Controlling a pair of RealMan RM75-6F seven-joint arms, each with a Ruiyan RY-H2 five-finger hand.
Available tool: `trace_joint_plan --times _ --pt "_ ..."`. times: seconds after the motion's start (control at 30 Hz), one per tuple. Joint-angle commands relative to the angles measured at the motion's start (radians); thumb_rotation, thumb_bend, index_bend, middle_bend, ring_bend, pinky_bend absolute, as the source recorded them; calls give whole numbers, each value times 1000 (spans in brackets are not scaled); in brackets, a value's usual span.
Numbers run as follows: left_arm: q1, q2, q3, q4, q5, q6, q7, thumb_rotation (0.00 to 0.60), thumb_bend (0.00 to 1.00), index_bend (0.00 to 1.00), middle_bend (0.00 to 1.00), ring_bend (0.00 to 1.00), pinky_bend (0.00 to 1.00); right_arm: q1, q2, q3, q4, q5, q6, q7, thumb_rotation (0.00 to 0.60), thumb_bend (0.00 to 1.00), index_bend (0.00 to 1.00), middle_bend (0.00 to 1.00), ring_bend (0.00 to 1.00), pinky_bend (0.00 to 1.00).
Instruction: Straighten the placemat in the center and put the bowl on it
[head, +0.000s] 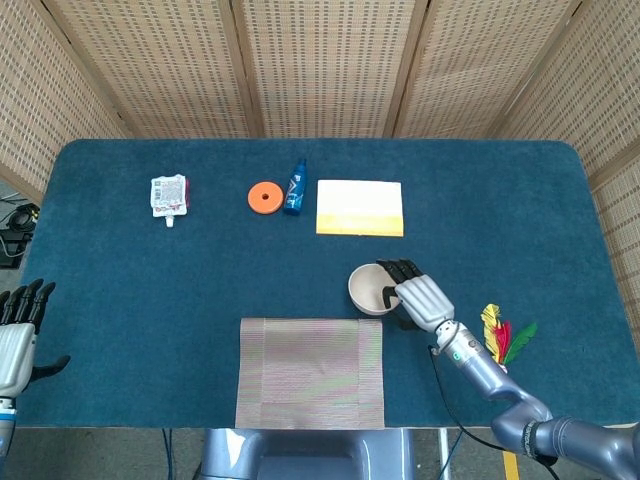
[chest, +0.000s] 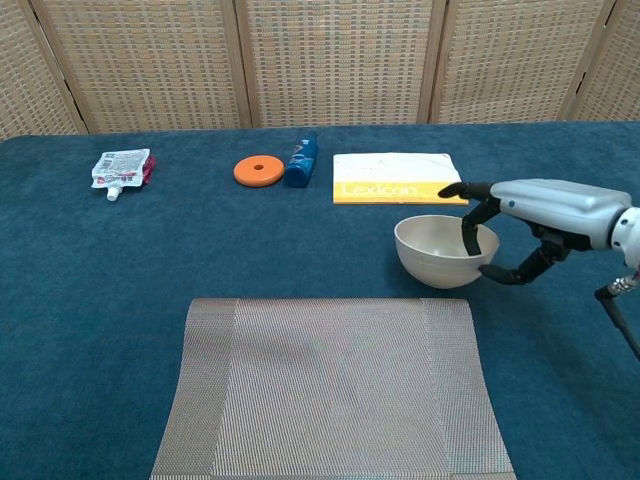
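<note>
in the head view, the right hand has its fingers hooked over the rim of the cream bowl, with a dark thumb low on the bowl's near side, so it looks like it is gripping the bowl. the bowl sits on the blue table just past the far right corner of the placemat. the placemat lies toward the robot from the fingers. its edges look lined up with the table edge, so i think the straightening is done. its long side here runs from left to right. the bowl is not on the mat yet, so that part is left. the left hand waits far off at the table edge, fingers apart, holding nothing.

in the chest view, the right hand pinches the bowl with fingers inside the rim and thumb outside. the bowl stands upright, mouth up, maybe tipped a little. the placemat is just in front of it, flat and straight.
</note>
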Motion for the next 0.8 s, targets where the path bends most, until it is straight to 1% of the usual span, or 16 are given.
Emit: trace_joint_plan --times 0.03,0.13,0.27,0.4,0.57,0.7,0.8 --pt "0 1 -1 0 -3 0 -3 600 0 0 0 0 0 -5 5 32 22 9 45 53 600 623 721 0 0 0" --pt "-2 2 0 1 -5 -2 -4 600 0 0 0 0 0 -9 27 61 58 32 72 81 600 623 722 0 0 0" --pt "-3 3 2 -1 -4 -1 -4 600 0 0 0 0 0 -20 59 99 134 87 84 112 600 623 722 0 0 0" --pt "-2 5 3 -4 -4 2 -8 600 0 0 0 0 0 -34 79 111 216 134 72 142 600 624 722 0 0 0" --pt "-3 6 6 -6 0 2 -6 600 0 0 0 0 0 -61 71 82 341 179 24 134 600 624 722 0 0 0" --pt "-5 3 10 -7 2 1 0 600 0 0 0 0 0 -84 43 46 418 180 6 138 600 624 721 0 0 0" --pt "-4 1 13 -8 5 2 4 600 0 0 0 0 0 -93 21 31 456 175 1 153 600 615 719 0 0 0"
